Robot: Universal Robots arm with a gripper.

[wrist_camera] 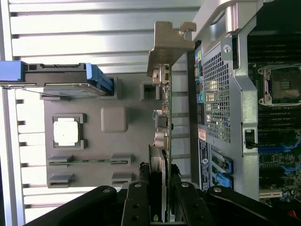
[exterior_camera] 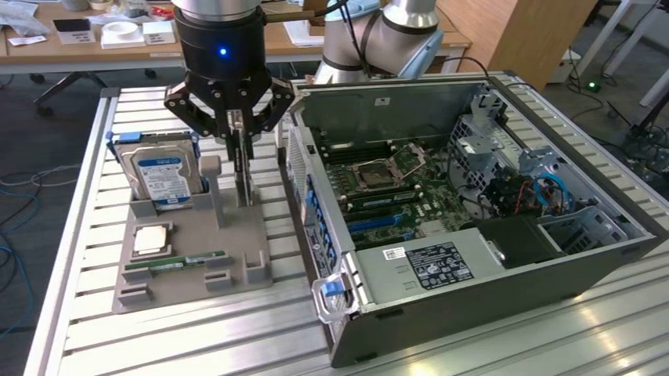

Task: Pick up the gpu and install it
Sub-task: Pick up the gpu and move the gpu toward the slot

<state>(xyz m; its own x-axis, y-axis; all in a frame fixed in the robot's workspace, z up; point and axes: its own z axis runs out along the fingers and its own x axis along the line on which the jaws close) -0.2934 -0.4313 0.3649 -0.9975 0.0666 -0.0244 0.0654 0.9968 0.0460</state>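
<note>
The gripper (exterior_camera: pixel 241 145) stood over the grey holder (exterior_camera: pixel 188 286) on the slatted table (exterior_camera: pixel 157 337), its jaws clamped on the top edge of the gpu (exterior_camera: pixel 247 184). The gpu stood upright and edge-on at the holder's side nearest the open case (exterior_camera: pixel 418 305); whether it had cleared its slot could not be told. In the wrist view the gripper (wrist_camera: pixel 159 209) flanked the gpu (wrist_camera: pixel 165 117), which ran along beside the case (wrist_camera: pixel 216 94). The drive (exterior_camera: pixel 162 176) stood upright in the holder.

A robotics lab: a robot arm (exterior_camera: pixel 219 39) over a slatted metal desk (exterior_camera: pixel 522 341) with an opened computer case (exterior_camera: pixel 491 290), cluttered worktables (exterior_camera: pixel 42 52) behind.
</note>
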